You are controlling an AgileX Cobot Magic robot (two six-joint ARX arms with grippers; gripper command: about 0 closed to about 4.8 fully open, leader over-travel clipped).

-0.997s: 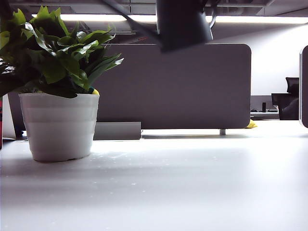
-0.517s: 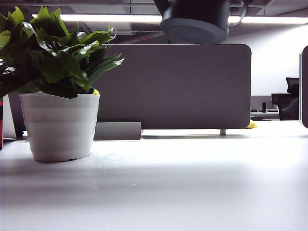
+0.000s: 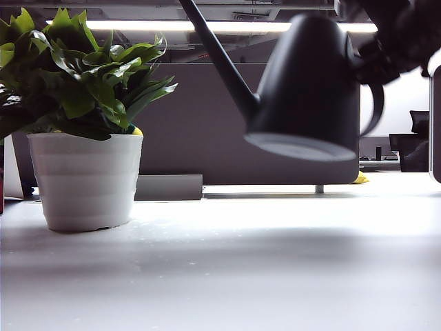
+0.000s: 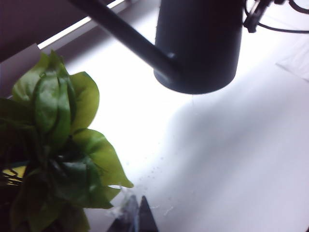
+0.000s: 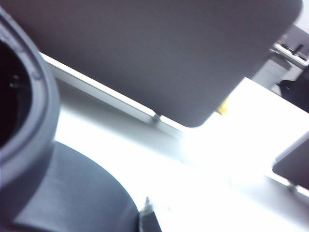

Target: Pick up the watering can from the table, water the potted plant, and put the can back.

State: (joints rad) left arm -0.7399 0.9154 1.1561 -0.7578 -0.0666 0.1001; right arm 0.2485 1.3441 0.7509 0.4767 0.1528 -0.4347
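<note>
The black watering can hangs in the air above the white table, right of centre in the exterior view, its base tilted towards the camera. Its long spout slants up to the left, towards the side of the potted plant at the left. My right gripper is at the can's loop handle and shut on it. Its wrist view shows the can's rim and one fingertip. The left gripper is shut and empty beside the leaves, with the can hanging ahead of it.
A grey partition panel stands along the table's far edge, and another panel is at the right edge. Small water drops lie on the table near the plant. An office desk and chair are far behind.
The can has come down from the top edge of the exterior view and shifted right. It now looks larger, and its spout has swung up to the left.
</note>
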